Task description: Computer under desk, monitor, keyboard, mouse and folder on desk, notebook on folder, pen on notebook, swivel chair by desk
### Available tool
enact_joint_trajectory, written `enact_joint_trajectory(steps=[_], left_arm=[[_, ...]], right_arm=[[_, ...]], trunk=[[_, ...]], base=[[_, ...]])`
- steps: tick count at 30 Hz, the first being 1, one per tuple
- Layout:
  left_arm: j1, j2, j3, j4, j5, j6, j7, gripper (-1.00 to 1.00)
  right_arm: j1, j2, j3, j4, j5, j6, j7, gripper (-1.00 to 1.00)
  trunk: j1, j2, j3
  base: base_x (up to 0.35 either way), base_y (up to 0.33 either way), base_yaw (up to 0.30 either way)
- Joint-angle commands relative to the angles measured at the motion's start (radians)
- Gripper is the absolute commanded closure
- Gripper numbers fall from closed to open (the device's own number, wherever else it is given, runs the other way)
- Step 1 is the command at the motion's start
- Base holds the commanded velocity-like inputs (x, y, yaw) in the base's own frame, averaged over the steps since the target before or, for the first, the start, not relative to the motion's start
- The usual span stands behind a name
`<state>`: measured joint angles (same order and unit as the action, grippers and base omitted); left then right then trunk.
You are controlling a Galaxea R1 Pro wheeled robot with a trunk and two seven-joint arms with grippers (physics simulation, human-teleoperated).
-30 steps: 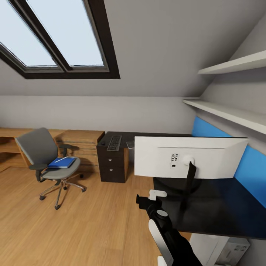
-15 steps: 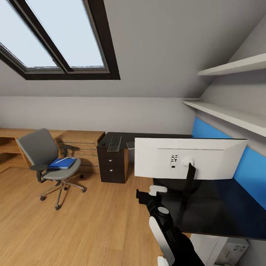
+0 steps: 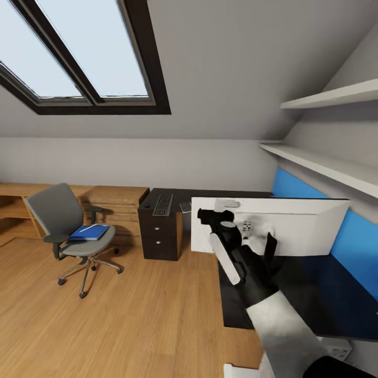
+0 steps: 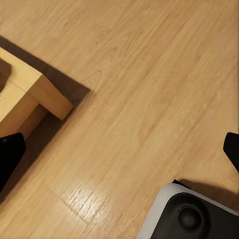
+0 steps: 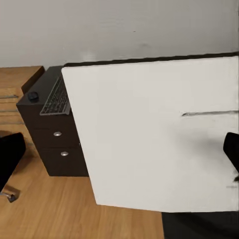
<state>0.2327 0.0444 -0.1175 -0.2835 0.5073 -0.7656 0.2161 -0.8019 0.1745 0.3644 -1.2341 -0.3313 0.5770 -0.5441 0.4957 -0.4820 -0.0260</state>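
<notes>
Already our right gripper (image 3: pixel 210 214) hangs with jaws wide against the pale back of the wide black-framed monitor (image 3: pixel 304 226) standing on the glossy black bench (image 3: pixel 336 299), so a careless push could topple it off its slim stand.

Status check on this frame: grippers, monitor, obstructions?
Right gripper open, raised at monitor back. Left gripper open over floor. Folder on chair. Nothing in the way.

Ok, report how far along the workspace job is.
Done: the monitor, keyboard and mouse sit on the desk. In hand: the right gripper is raised at the monitor's back. Left: the folder lies on the swivel chair, away from the desk.
</notes>
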Motion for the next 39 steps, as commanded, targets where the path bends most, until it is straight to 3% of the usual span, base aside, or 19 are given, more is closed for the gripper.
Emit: enact_joint_trajectory(steps=[1,3,6,14,20,28,31,39], left_arm=[[0.000,0.001,-0.008,-0.004,0.003,-0.001,0.009,-1.00],[0.000,0.001,-0.008,-0.007,0.004,-0.001,0.010,-1.00],[0.000,0.001,-0.008,-0.008,0.005,-0.001,0.010,-1.00],[0.000,0.000,-0.008,-0.009,0.004,-0.005,0.009,-1.00],[0.000,-0.001,-0.012,-0.009,0.002,-0.007,0.008,-1.00],[0.000,-0.002,-0.013,-0.009,0.001,-0.007,0.006,-1.00],[0.000,-0.004,-0.015,-0.009,0.001,-0.006,0.006,-1.00],[0.000,-0.003,-0.016,-0.009,0.000,-0.005,0.006,-1.00]], right_arm=[[-0.048,0.000,0.001,0.029,-0.019,0.006,-0.019,-1.00],[-0.164,0.000,0.001,0.116,-0.048,0.015,-0.043,-1.00],[-0.289,0.000,0.000,0.222,-0.100,0.018,-0.064,-1.00],[-0.454,0.000,-0.001,0.319,-0.152,0.024,-0.112,-1.00],[-0.575,0.000,-0.003,0.334,-0.164,0.031,-0.230,-1.00],[-0.585,0.000,-0.001,0.411,-0.179,0.022,-0.248,-1.00],[-0.565,0.000,0.001,0.415,-0.213,0.020,-0.249,-1.00],[-0.529,0.000,-0.001,0.420,-0.213,0.021,-0.248,-1.00]], trunk=[[-0.003,0.005,0.001],[-0.011,0.019,0.007],[-0.015,0.026,0.010],[-0.015,0.026,0.010],[-0.015,0.026,0.010],[-0.015,0.026,0.010],[-0.015,0.026,0.010],[-0.015,0.026,0.010]], base=[[0.000,0.000,0.000],[0.000,0.000,0.000],[0.000,0.000,0.000],[0.000,0.000,0.000],[0.014,0.007,0.000],[0.236,0.153,0.000],[0.272,0.227,0.000],[0.271,0.231,0.000]])
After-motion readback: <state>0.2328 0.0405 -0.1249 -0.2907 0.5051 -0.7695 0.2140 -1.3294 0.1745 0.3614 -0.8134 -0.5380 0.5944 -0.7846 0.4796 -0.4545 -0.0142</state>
